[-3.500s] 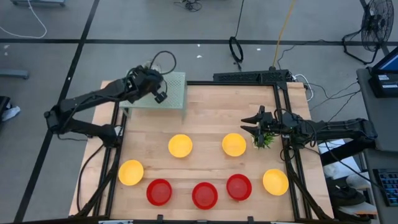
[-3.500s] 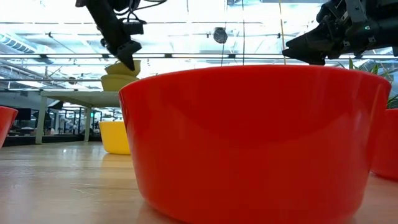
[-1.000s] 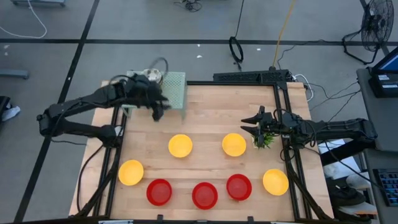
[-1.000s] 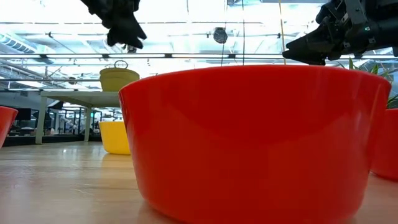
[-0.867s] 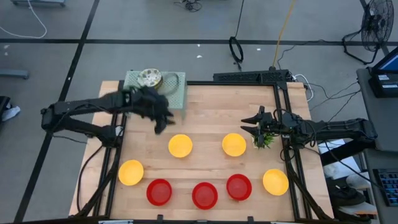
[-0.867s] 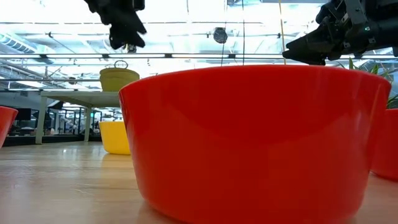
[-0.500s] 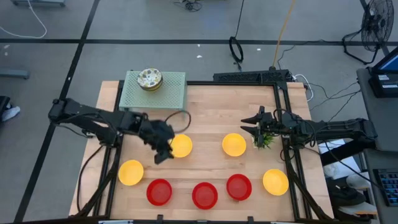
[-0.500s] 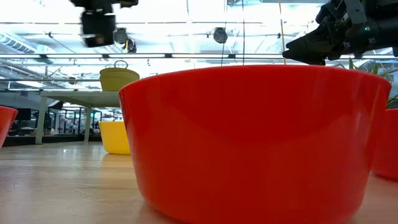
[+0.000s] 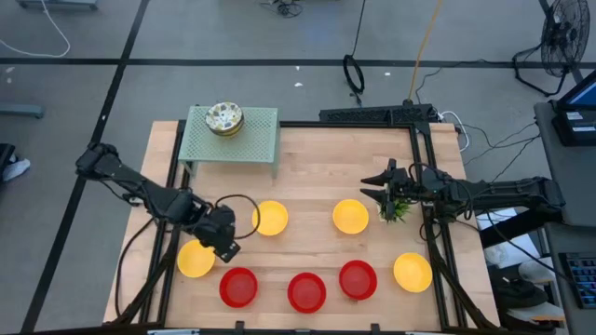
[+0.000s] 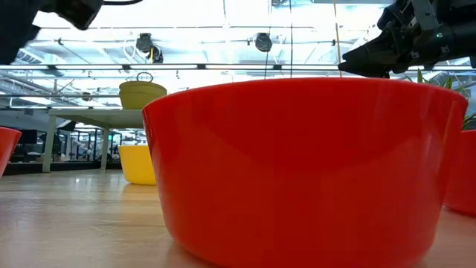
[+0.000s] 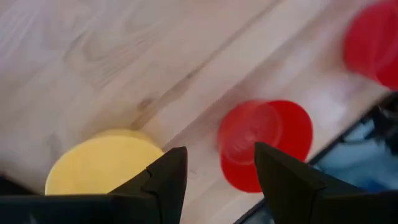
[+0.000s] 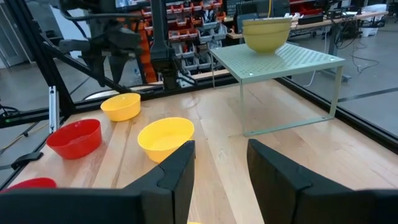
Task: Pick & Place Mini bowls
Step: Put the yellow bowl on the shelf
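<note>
Several mini bowls sit on the wooden table: yellow ones [image 9: 196,259] [image 9: 270,218] [image 9: 350,216] [image 9: 412,272] and red ones [image 9: 237,287] [image 9: 306,291] [image 9: 358,279]. A stack of bowls [image 9: 224,117], the top one speckled white, rests on a green perforated stand [image 9: 244,141] at the far left. My left gripper [image 9: 226,247] hangs open, pointing steeply down, above the gap between the near-left yellow bowl [image 11: 99,167] and the leftmost red bowl [image 11: 264,142]. My right gripper [image 9: 372,186] waits open and level at the right, beside the plant.
A small green plant [image 9: 396,208] stands at the table's right side, just under my right gripper. Dark frame rails [image 9: 434,244] run along the left and right edges. Bare wood lies in the middle between the stand and the yellow bowls.
My left gripper has swung from the green stand at the far left toward the near edge, sinking and rolling as it went. It now hangs over the near-left yellow and red bowls and has opened. The bowl stack has stayed on the stand.
</note>
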